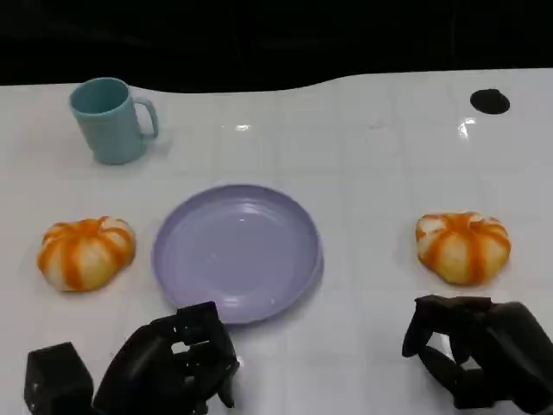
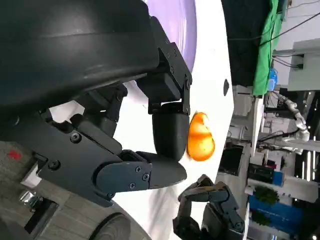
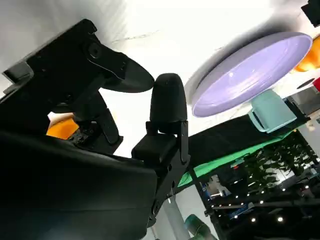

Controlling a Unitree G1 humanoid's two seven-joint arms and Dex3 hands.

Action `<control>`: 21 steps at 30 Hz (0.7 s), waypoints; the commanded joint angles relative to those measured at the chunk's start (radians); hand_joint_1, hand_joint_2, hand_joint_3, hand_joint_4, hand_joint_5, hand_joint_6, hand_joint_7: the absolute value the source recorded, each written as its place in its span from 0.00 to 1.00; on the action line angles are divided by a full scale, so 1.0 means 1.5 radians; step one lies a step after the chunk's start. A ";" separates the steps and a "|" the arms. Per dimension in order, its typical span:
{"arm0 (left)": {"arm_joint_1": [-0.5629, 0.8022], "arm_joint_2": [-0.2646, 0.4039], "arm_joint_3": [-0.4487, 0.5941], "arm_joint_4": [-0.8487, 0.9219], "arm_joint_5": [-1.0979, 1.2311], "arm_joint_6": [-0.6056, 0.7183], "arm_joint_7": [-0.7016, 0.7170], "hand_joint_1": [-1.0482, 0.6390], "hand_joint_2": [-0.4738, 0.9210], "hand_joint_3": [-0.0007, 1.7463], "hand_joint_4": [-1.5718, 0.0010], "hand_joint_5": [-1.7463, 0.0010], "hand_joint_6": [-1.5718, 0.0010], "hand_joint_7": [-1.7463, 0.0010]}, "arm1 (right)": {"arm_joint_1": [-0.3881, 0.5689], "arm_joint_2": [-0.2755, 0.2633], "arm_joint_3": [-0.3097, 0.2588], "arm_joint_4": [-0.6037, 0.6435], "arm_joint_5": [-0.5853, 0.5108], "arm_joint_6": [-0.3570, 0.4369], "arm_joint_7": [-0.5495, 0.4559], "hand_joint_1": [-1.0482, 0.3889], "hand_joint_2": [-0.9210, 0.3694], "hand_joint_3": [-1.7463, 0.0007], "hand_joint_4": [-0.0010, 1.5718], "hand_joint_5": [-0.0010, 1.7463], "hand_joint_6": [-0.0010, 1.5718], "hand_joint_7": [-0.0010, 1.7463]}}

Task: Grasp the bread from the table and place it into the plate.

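While both hands [image 1: 186, 359] [image 1: 479, 350] hang empty, fingers closed, round orange-striped bread [image 1: 463, 246], lavender plate [image 1: 238, 252].

My white table [image 1: 380, 173] shines with small light glints, and past its far edge everything is black. From my wrists I see a green cloth [image 2: 265, 45] hanging beyond the table, and leafy plants [image 3: 270, 170] dotted with small lights.

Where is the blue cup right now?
In the head view, the blue cup stands at the far left of the white table, behind the left bread and up-left of the purple plate.
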 commanded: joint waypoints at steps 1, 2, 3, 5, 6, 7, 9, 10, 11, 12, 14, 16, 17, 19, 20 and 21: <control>-0.002 0.011 0.005 -0.002 0.001 -0.002 0.001 0.31 0.80 0.38 0.48 0.00 0.50 0.19 | -0.006 -0.010 0.001 0.005 -0.001 -0.002 -0.010 0.57 0.40 0.35 0.57 1.00 0.45 0.79; -0.001 0.011 0.005 -0.003 0.001 -0.001 0.001 0.31 0.80 0.38 0.48 0.00 0.50 0.19 | -0.006 -0.010 0.001 0.005 0.000 -0.002 -0.009 0.57 0.40 0.34 0.57 1.00 0.45 0.80; -0.001 0.011 0.005 -0.003 0.002 -0.002 0.002 0.30 0.80 0.39 0.48 0.00 0.50 0.19 | -0.006 -0.010 0.001 0.006 0.000 -0.002 -0.009 0.57 0.40 0.34 0.57 1.00 0.45 0.80; -0.002 0.011 0.005 -0.003 0.002 0.000 0.001 0.30 0.80 0.39 0.48 0.00 0.51 0.19 | -0.007 -0.010 0.001 0.007 0.000 -0.001 -0.009 0.57 0.40 0.34 0.57 1.00 0.45 0.80; -0.001 0.012 0.005 -0.005 0.001 0.003 0.001 0.30 0.80 0.39 0.48 0.00 0.51 0.19 | -0.007 -0.010 0.001 0.006 0.000 0.000 -0.007 0.56 0.40 0.34 0.56 1.00 0.45 0.79; -0.001 0.012 0.005 -0.006 0.001 0.007 0.002 0.30 0.80 0.39 0.48 0.00 0.51 0.19 | -0.007 -0.011 0.001 0.005 0.000 0.001 -0.006 0.56 0.40 0.34 0.56 1.00 0.45 0.79; -0.001 0.012 0.004 -0.006 0.003 0.003 0.003 0.30 0.80 0.39 0.48 0.00 0.51 0.19 | -0.006 -0.010 0.001 0.005 0.000 0.002 -0.006 0.56 0.40 0.34 0.56 1.00 0.45 0.79; -0.001 0.012 0.005 -0.004 0.003 0.000 0.002 0.30 0.80 0.39 0.48 0.00 0.51 0.19 | -0.007 -0.010 0.002 0.005 0.000 0.001 -0.007 0.56 0.40 0.34 0.56 1.00 0.45 0.79; -0.002 0.012 0.005 -0.003 0.001 0.000 0.000 0.30 0.80 0.39 0.48 0.00 0.51 0.19 | -0.007 -0.010 0.002 0.006 0.000 0.001 -0.007 0.56 0.40 0.34 0.56 1.00 0.45 0.79; -0.002 0.011 0.006 -0.002 0.000 0.000 -0.001 0.30 0.80 0.39 0.48 0.00 0.51 0.19 | -0.007 -0.011 0.002 0.006 0.001 0.001 -0.007 0.56 0.40 0.34 0.56 1.00 0.45 0.79; -0.002 0.010 0.006 -0.001 -0.003 0.002 -0.003 0.31 0.80 0.39 0.48 0.00 0.51 0.19 | -0.006 -0.011 0.002 0.005 0.002 0.002 -0.006 0.56 0.40 0.34 0.56 1.00 0.45 0.79; -0.002 0.010 0.006 0.000 -0.001 -0.001 -0.002 0.30 0.80 0.39 0.48 0.00 0.51 0.19 | -0.007 -0.010 0.001 0.008 0.003 -0.004 -0.012 0.57 0.40 0.35 0.56 1.00 0.46 0.78; -0.002 0.010 0.006 0.000 -0.001 -0.002 -0.002 0.30 0.80 0.39 0.48 0.00 0.51 0.19 | -0.008 -0.010 0.000 0.010 0.005 -0.009 -0.015 0.57 0.40 0.35 0.56 1.00 0.46 0.77; -0.002 0.010 0.006 -0.001 0.000 -0.001 -0.001 0.30 0.80 0.39 0.48 0.00 0.51 0.19 | -0.009 -0.009 -0.004 0.013 0.017 -0.020 -0.014 0.58 0.39 0.36 0.55 0.99 0.47 0.72; -0.002 0.010 0.006 -0.001 0.000 0.000 0.000 0.30 0.80 0.39 0.48 0.00 0.51 0.19 | -0.010 -0.009 -0.006 0.012 0.020 -0.022 -0.014 0.58 0.37 0.39 0.54 0.96 0.48 0.67; -0.002 0.010 0.006 0.000 0.000 -0.002 -0.001 0.30 0.80 0.39 0.48 0.00 0.51 0.19 | -0.011 -0.010 -0.008 0.013 0.019 -0.025 -0.021 0.58 0.35 0.41 0.53 0.94 0.49 0.64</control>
